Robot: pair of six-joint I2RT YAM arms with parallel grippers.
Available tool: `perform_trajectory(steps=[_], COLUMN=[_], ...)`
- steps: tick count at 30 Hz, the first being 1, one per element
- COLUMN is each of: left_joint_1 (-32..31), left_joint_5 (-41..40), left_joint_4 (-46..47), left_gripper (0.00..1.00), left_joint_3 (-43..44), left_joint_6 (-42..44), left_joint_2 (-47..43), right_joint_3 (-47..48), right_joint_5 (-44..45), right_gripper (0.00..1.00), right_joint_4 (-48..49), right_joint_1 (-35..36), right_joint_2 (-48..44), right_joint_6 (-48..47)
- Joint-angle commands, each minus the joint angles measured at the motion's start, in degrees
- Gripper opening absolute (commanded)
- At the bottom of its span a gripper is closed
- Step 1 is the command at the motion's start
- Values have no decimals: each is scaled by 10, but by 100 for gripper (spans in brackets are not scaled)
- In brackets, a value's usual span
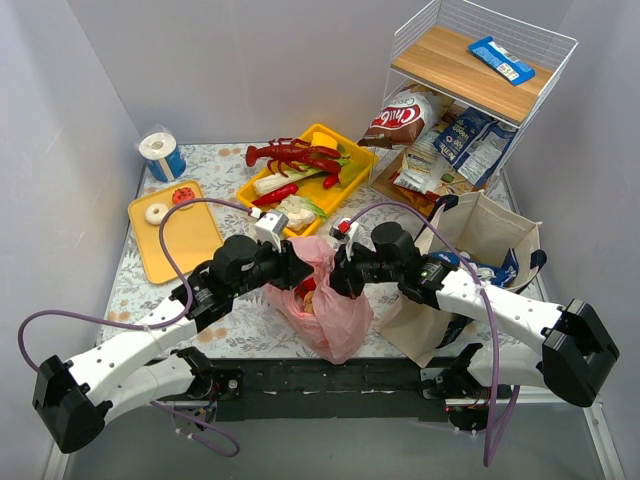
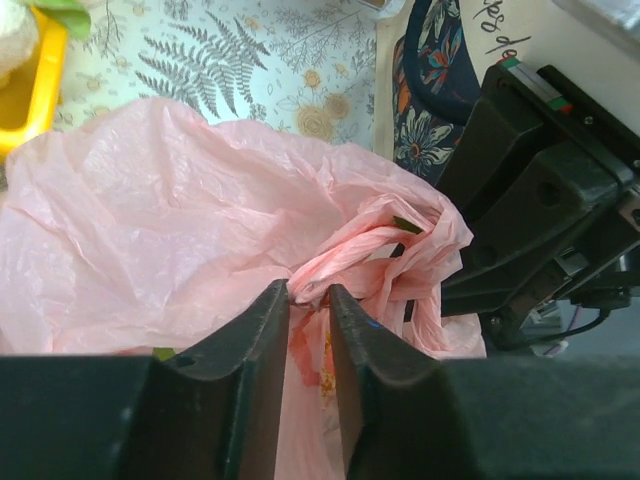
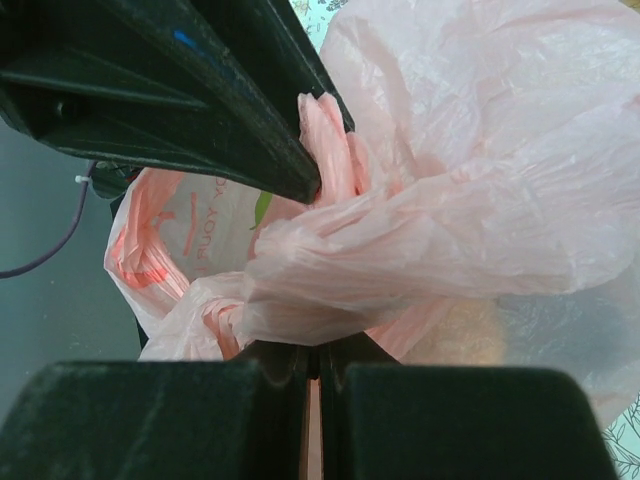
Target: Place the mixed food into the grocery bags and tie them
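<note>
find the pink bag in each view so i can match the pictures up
Top external: pink bag sits low in the centre, left of the beige tote.
Left wrist: pink bag fills the left and middle of the picture.
Right wrist: pink bag fills the middle and right.
Shared landmark: its bunched handles, gathered at the bag's top.

Partial "Chi…" script on brown chip bag (image 1: 397, 120), mirrored "YOU" printed on pink bag (image 3: 190, 235)

A pink bag (image 1: 335, 310), beige tote (image 1: 492, 232), red lobster (image 1: 290, 155) — tablecloth (image 2: 220, 60) printed with grey ferns.
</note>
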Motion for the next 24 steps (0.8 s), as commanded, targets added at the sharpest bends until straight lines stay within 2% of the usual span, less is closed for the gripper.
perform_trajectory(steps=[1, 6, 13, 24], left_joint_1=[3, 3, 3, 5], left_joint_5=[7, 4, -49, -60], left_joint_4=[40, 53, 16, -4], left_gripper=[16, 0, 0, 0], left_joint_3=[7, -5, -8, -17], left_joint_6=[8, -5, -13, -17], left_joint_2=[-5, -7, -27, -71], right_joint_3=[23, 28, 53, 44], right_joint_5=[-12, -14, 38, 60], right_gripper=[1, 1, 1, 1], right_joint_4=[10, 0, -87, -147], right_joint_1=[-2, -2, -4, -17], right_joint_2=[-5, -3, -22, -50], right_joint_6=[-2, -7, -33, -55])
